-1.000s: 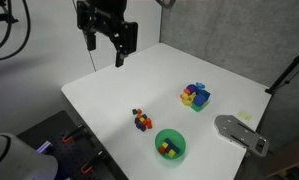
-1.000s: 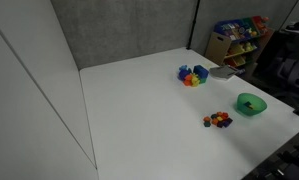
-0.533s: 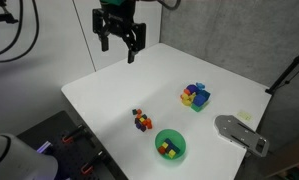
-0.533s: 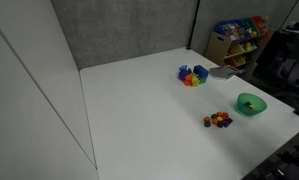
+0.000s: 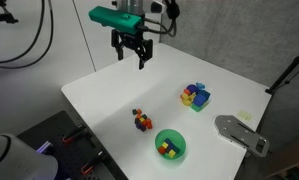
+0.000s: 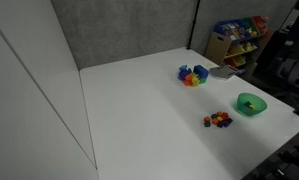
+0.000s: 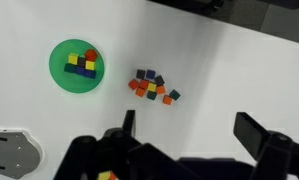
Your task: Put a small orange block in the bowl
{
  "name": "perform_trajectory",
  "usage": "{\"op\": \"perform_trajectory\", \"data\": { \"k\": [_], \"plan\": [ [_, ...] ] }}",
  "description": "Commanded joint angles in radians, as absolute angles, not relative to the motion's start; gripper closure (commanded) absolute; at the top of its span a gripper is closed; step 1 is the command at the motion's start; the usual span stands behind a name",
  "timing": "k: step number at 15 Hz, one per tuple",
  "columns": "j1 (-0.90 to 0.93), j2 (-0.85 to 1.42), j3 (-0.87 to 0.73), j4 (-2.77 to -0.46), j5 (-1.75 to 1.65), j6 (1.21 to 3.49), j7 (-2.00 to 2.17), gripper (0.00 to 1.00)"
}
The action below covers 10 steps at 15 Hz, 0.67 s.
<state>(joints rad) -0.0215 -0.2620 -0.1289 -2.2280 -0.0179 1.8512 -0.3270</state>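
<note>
Exterior view, gripper: the gripper [image 5: 131, 57] hangs high over the far side of the table [image 5: 99, 95], its fingers spread and nothing between them.
Exterior view, targets: the bowl [image 5: 178, 137] sits near the front edge with a few blocks inside. The cluster of loose blocks [image 5: 141, 121] lies just beside it, and the orange one is too small to single out here.
Exterior view, opposite angle: the gripper is partly in frame at the upper right edge. The bowl [image 6: 259, 98] and the cluster [image 6: 219, 120] are near each other, and the larger block pile [image 6: 193, 75] is well apart.
Wrist view, block: the small orange block [image 7: 167, 99] lies at the cluster's outer edge, touching or almost touching a dark neighbour. The bowl [image 7: 59, 70] is off to the cluster's other side.
Wrist view, fingers: the fingers [image 7: 124, 125] stand wide apart and empty.
Handling: probably light, rigid, smooth plastic and not fragile. An off-centre pinch could make it squirt out.
Hold: across two opposite flat faces, coming straight down from the open side so the neighbours are not jostled.
</note>
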Motion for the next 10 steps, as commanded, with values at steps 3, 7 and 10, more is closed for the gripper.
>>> {"op": "perform_trajectory", "data": {
  "k": [3,7,10],
  "plan": [
    [-0.017,-0.169,-0.072,-2.322,-0.006,2.118,-0.190,0.00],
    [-0.015,-0.077,-0.049,-2.349,0.001,2.228,-0.142,0.00],
    [-0.020,-0.080,-0.046,-2.352,-0.016,2.210,-0.164,0.00]
  ]
}}
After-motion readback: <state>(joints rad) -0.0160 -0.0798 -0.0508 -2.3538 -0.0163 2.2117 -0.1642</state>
